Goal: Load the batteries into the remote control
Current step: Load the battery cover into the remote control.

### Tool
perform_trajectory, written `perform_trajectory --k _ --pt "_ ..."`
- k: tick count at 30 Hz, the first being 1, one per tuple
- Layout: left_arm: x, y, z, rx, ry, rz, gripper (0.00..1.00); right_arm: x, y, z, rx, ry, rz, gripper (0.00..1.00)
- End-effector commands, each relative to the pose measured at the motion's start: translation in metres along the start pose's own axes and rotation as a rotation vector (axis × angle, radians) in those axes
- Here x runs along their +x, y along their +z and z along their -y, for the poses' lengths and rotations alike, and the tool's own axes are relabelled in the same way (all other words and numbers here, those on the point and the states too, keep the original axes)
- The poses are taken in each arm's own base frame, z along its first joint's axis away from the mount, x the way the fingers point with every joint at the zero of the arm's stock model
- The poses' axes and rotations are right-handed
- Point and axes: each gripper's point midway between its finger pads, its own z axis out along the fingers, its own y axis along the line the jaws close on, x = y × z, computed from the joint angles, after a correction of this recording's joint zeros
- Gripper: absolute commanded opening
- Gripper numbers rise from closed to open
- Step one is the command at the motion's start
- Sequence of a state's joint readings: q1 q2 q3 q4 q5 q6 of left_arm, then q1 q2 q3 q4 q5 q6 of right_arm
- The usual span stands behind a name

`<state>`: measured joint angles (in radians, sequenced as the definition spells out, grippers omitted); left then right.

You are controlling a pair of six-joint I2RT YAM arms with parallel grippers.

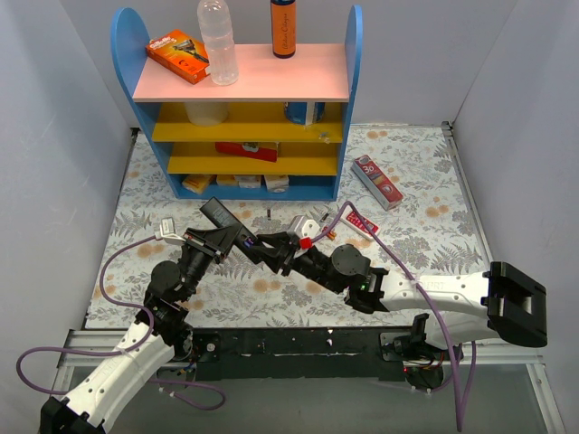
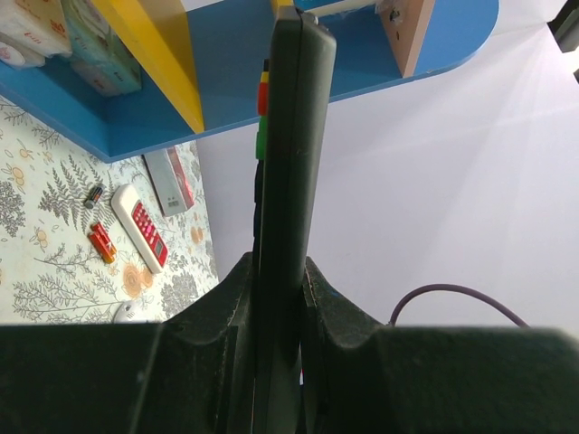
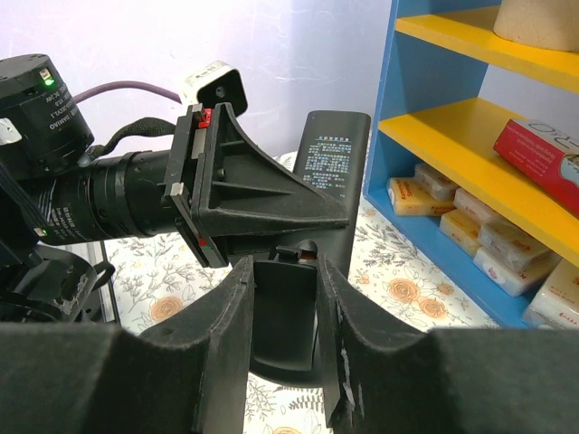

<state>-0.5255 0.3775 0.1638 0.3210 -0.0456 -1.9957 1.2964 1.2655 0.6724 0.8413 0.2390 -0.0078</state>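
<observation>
**A:** Left gripper (image 2: 279, 303): status?

**B:** Jaws clenched on the black remote control (image 2: 288, 163). It sits edge-on between them and runs straight out past the tips. Coloured buttons show on its left edge in the wrist view. From above, the remote tilts up and away from the jaws.

**A:** Right gripper (image 3: 285, 271)?

**B:** It faces the left one almost tip to tip, above the flowered surface (image 1: 425, 244). The remote's back is turned towards it, with the printed label just beyond the tips. The remote's lower end, with a dark recess in it, lies just beyond the tips, and the jaws hold something at that recess. Cannot tell what it is.

**A:** Batteries?

**B:** Two red-orange batteries (image 2: 101, 242) lie side by side on the surface. They are well apart from the left jaws, off to their left and far beyond the tips. One dark cell (image 2: 93, 194) lies a little past them. A white handset (image 2: 140, 226) with a red keypad lies just beside the pair, on the jaw side.

**A:** Anything else near?

**B:** A blue-and-yellow shelf (image 3: 384, 108) stands beyond the right jaws and to their right, with packets on its lower levels. A long red-and-white box (image 1: 377, 182) lies on the surface well apart from both sets of jaws, near the shelf's foot.
</observation>
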Motion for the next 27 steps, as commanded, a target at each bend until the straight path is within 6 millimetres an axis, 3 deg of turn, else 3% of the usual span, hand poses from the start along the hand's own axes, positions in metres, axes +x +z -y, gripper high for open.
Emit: perform_trajectory --k 1,7,27 --pt "-0.005 -0.002 0.033 0.086 -0.127 0.005 0.0 0.002 0.002 0.005 0.037 0.001 0.003 0.14" --pt "-0.004 -0.003 0.034 0.095 -0.13 -0.002 0.0 0.011 0.003 0.008 0.054 -0.004 -0.021 0.16" --pt "-0.001 -0.005 0.033 0.112 -0.164 -0.015 0.0 0.028 0.009 0.012 0.079 0.008 -0.062 0.38"
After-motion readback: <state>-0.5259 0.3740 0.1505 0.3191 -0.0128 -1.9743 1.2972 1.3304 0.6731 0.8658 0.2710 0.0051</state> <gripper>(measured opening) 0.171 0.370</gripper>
